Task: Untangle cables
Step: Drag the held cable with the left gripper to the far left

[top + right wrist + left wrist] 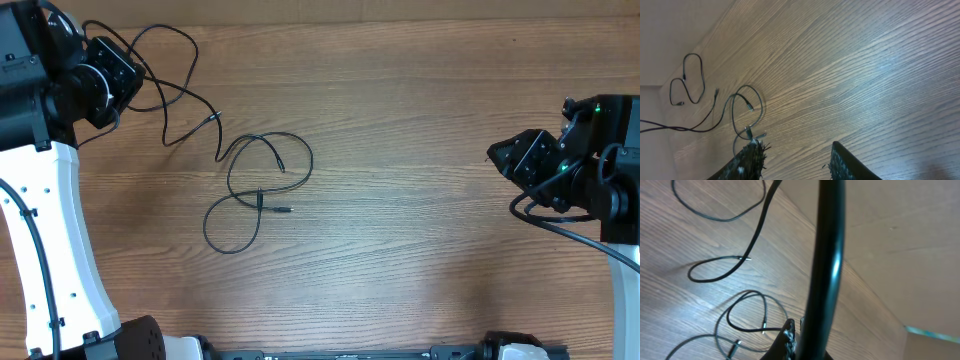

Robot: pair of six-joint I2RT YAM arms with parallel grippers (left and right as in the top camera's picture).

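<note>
We see the cables [235,150] lying as thin black strands on the bench [420,250], all on the left claw's side and well apart from the right claw.

The left claw [125,65] is pressed together. From the overhead view and its own wrist view, we judge that it pinches the long cable [191,131] partway along. That cable swings out from the claw in a wide loop and ends in a small silvery plug. Just beyond that plug lies the looped cable [260,200], which crosses over itself. We cannot tell whether it is one cord or two. The long cable's plug looks apart from it, though only just.

The right claw [500,155] is spread partway and holds nothing. In its wrist view the loops lie ahead of it and off to one side, with bare bench between.

What worries us:
- **Slipping:** The cord is very thin, so a pull from the left claw could let it slide out of the pinch.
- **Snagging:** If the left claw sweeps toward the loops, the free plug could trail across them and catch.
- **Going over the edge:** The left claw sits close to the bench edge, so slack dropped there could slide off.
- **Tightening the tangle:** If the right claw closes where strands cross, it may grab two at once, and lifting would tighten the crossing instead of opening it.
- **Missing the cord:** The cord lies flat on the wood, so the right claw may scrape the bench or close on nothing.
</note>
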